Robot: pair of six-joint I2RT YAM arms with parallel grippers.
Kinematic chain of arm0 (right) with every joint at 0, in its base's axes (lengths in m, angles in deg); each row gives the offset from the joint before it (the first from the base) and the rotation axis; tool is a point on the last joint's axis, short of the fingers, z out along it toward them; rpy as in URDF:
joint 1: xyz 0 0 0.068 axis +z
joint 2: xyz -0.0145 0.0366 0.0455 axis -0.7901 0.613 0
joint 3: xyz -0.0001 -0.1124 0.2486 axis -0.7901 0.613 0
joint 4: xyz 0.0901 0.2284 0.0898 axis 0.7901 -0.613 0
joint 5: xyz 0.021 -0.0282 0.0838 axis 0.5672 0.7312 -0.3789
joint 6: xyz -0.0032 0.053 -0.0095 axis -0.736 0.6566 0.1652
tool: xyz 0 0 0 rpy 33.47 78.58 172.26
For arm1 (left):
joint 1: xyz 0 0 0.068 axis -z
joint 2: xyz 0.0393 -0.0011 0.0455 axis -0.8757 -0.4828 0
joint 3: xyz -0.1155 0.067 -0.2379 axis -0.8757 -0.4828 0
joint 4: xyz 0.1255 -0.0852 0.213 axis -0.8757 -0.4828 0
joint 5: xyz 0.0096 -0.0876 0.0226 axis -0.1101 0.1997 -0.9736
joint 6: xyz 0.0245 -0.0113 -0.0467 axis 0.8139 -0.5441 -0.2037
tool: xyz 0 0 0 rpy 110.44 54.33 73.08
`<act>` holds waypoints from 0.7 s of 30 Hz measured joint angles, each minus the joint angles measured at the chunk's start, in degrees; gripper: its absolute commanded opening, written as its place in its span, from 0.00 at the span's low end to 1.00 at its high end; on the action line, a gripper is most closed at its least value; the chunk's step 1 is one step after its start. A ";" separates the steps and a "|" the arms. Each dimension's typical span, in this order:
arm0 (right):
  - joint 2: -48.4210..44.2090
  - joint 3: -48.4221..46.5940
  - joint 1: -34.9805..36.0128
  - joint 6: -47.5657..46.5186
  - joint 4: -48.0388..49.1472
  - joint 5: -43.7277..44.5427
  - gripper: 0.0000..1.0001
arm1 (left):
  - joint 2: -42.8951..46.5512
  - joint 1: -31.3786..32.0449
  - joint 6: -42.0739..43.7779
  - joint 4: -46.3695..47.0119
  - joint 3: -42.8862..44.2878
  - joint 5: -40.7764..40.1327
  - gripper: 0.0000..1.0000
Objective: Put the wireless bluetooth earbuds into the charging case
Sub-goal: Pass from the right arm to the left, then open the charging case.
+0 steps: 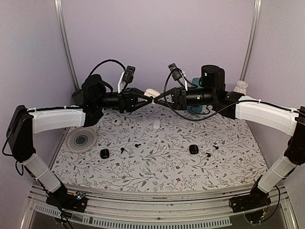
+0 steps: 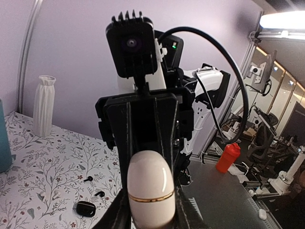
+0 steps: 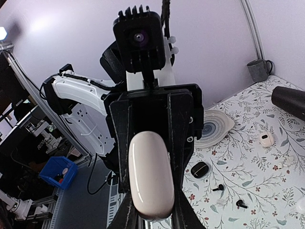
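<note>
Now holding one white charging case (image 2: 148, 191) up in the air, toward 12 o'clock over the flowery table (image 1: 162, 167).
Pinched from 9 o'clock by the closed jaws of the left gripper (image 1: 148, 98) and from 3 o'clock by the closed jaws of the right gripper (image 1: 158, 99), tip to tip. Down at 7 o'clock from it, lying loose on the table: two black earbuds (image 1: 123, 150) near a black case (image 1: 104, 153). Down at 5 o'clock: two more black earbuds (image 1: 208, 154) by another black case (image 1: 193, 149).

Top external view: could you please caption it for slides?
Left gripper and right gripper jointly hold a white charging case above the floral table.
</note>
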 measured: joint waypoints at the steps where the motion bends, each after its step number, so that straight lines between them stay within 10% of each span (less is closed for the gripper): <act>1: 0.00 0.00 0.00 0.00 -0.02 -0.02 0.04 | 0.00 0.00 -0.02 0.04 -0.07 -0.11 0.25; 7: 0.11 0.00 0.00 0.02 -0.46 0.59 0.20 | 0.00 0.00 0.28 -0.02 -0.52 -0.70 0.00; 14: 0.11 0.00 0.00 0.39 -0.76 1.64 0.66 | 0.00 0.00 1.53 -0.50 -0.57 -0.02 0.00; 21: -0.74 0.57 -0.04 -0.15 0.15 5.01 0.72 | 0.07 0.02 5.44 -3.54 -0.55 0.87 0.00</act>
